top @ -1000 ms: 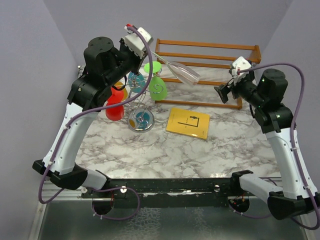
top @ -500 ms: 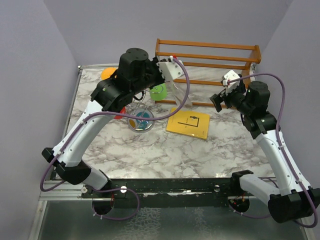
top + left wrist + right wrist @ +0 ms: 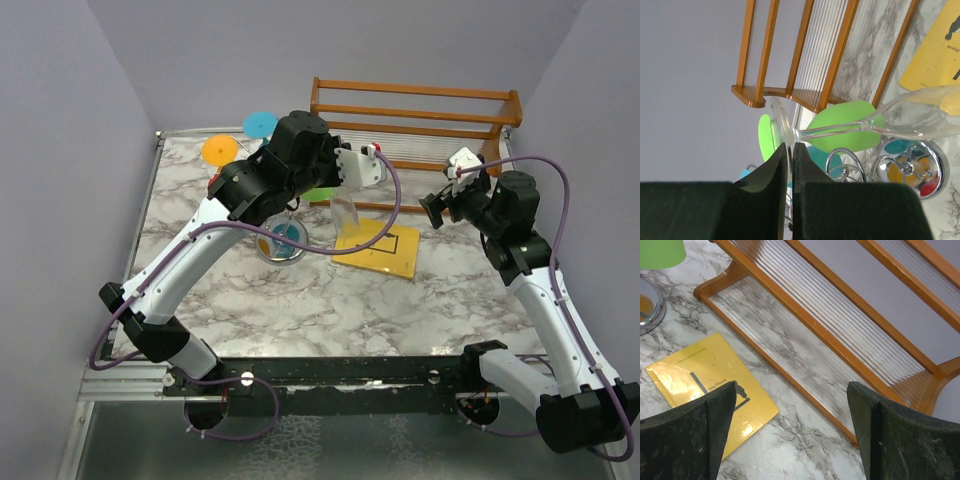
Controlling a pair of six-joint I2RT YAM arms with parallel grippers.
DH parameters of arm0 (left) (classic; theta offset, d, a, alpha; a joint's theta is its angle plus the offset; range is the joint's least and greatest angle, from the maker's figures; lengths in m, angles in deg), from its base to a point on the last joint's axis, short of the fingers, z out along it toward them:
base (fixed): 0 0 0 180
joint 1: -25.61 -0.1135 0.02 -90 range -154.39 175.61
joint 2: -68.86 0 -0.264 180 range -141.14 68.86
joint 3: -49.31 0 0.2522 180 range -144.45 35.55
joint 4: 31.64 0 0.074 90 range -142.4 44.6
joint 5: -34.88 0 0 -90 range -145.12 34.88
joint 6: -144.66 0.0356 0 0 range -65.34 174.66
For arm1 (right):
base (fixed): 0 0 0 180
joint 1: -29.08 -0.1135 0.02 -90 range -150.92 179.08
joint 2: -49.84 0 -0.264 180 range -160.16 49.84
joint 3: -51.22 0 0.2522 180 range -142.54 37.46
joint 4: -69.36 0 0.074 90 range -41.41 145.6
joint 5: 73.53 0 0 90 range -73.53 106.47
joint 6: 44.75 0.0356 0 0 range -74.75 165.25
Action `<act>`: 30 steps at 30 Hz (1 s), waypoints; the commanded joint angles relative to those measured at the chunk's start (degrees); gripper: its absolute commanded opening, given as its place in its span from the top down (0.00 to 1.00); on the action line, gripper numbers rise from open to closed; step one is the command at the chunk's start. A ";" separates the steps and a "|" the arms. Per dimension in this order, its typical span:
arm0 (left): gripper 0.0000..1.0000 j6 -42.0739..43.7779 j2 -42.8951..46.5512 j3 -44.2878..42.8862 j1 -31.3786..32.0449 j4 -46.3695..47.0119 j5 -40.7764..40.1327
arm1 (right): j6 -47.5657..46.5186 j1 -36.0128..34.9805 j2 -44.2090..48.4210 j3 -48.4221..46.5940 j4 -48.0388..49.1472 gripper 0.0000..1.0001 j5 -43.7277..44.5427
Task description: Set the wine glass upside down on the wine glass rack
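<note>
Left gripper (image 3: 790, 150) clamped shut on wine glass (image 3: 840, 131) foot; bowl held out sideways from jaws. Wine glass rack (image 3: 912, 167) close beside jaws, under stem: stem to be slid into wire loop, bowl kept down. Right gripper (image 3: 790, 390) spread wide, nothing held.

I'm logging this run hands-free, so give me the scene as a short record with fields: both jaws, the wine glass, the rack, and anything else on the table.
left jaws: shut on the foot of the wine glass
right jaws: open, empty, above the wooden rack
wine glass: clear, tilted, off the wine glass rack
wine glass rack: carries a green glass
also on table: yellow book
</note>
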 commanded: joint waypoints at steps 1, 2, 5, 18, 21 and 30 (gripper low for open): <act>1.00 2.96 0.31 0.11 0.31 -1.73 -2.59 | 0.37 0.50 0.97 1.15 2.74 0.09 -1.54; 1.00 3.13 0.39 0.15 0.31 -1.94 -2.69 | 0.42 0.49 0.97 1.15 2.75 0.09 -1.70; 1.00 3.48 0.81 0.23 0.28 -2.67 -3.20 | 0.37 0.54 0.90 1.22 2.76 0.09 -1.80; 1.00 5.66 1.31 0.17 0.32 -5.17 -7.50 | 0.53 1.45 0.79 1.34 2.36 0.09 -2.52; 1.00 5.89 1.66 0.25 0.31 -5.31 -8.37 | 0.55 1.63 0.64 1.35 2.29 0.09 -3.03; 1.00 7.33 1.18 -0.24 0.31 -6.43 -13.70 | 0.63 2.15 0.26 1.69 2.32 0.09 -3.49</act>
